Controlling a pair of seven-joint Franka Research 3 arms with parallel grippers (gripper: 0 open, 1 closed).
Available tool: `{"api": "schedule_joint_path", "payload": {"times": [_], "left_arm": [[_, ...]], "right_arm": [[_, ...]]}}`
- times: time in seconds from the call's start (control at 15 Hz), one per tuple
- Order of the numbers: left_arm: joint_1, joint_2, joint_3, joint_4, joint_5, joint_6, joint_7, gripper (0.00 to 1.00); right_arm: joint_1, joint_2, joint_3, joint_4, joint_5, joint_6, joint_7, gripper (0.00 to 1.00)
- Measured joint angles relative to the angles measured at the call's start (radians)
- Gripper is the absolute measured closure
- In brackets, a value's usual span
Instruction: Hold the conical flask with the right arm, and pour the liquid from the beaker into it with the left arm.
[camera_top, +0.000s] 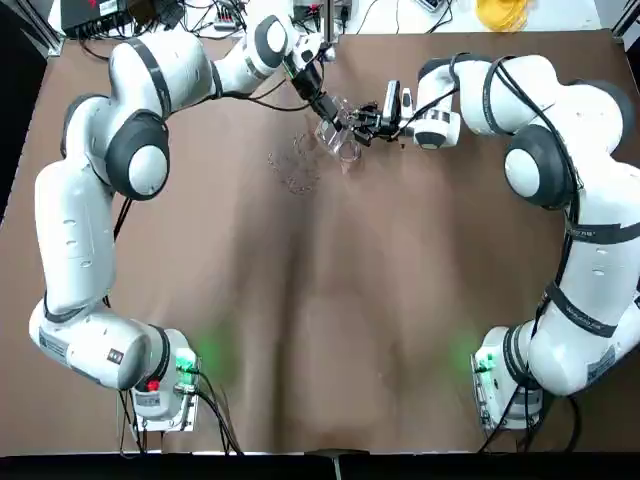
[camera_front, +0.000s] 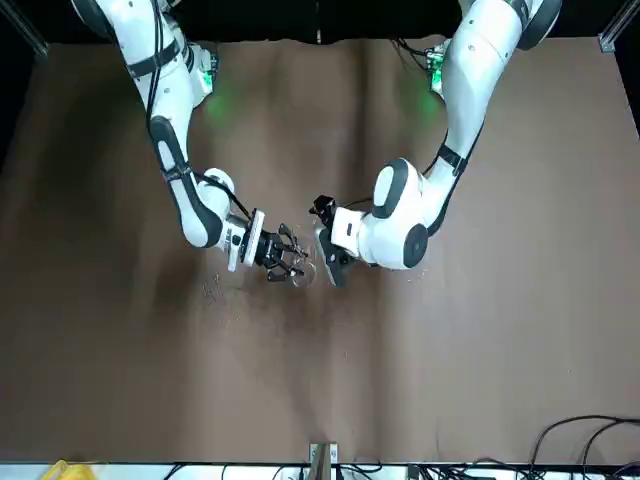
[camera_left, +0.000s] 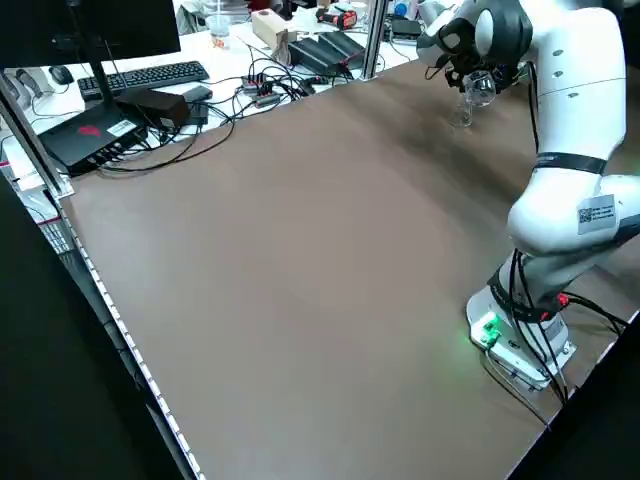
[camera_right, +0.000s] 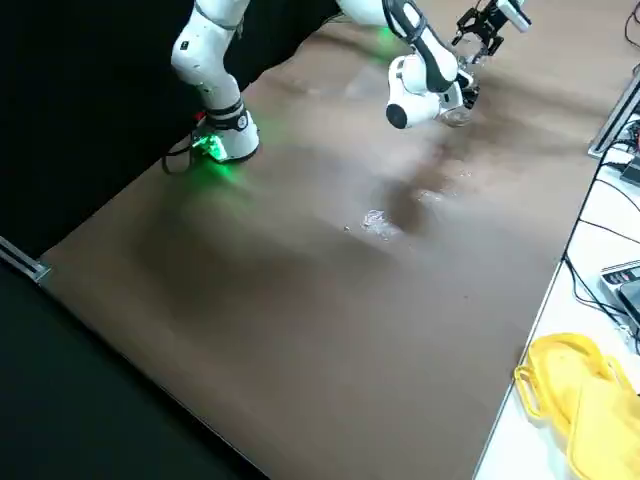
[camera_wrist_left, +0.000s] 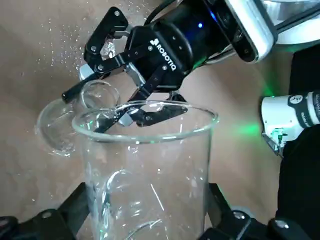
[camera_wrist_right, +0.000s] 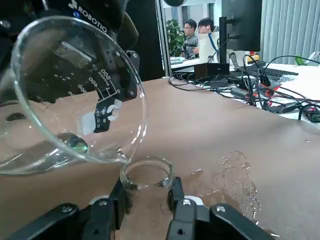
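With black left gripper (camera_wrist_left: 147, 196) clamping the straight clear-glass beaker (camera_wrist_left: 150, 165) and black right gripper (camera_wrist_right: 148, 194) the tapered clear-glass flask (camera_wrist_right: 146, 181), we should center lip over mouth, tilt slowly.

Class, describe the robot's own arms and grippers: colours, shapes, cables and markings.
Both arms are white, rounded segments with dark grey joint bands; black cables run along them, strapped on. Green light glows at the bases. The left gripper and right gripper are black, two-fingered, jointed; "ROBOTIQ" is lettered in white.

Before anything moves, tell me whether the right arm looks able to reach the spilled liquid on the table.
Probably not freely: the right gripper is shut on the conical flask, though the spilled liquid lies close by with nothing visible between.
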Motion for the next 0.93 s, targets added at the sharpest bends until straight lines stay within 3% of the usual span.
{"api": "schedule_joint_path", "payload": {"times": [0.93], "left_arm": [[0.003, 0.000, -0.001, 0.006, -0.050, -0.040, -0.134, 0.02]], "right_arm": [[0.000, 0.000, 0.000, 0.000, 0.000, 0.000, -0.001, 0.61]]}}
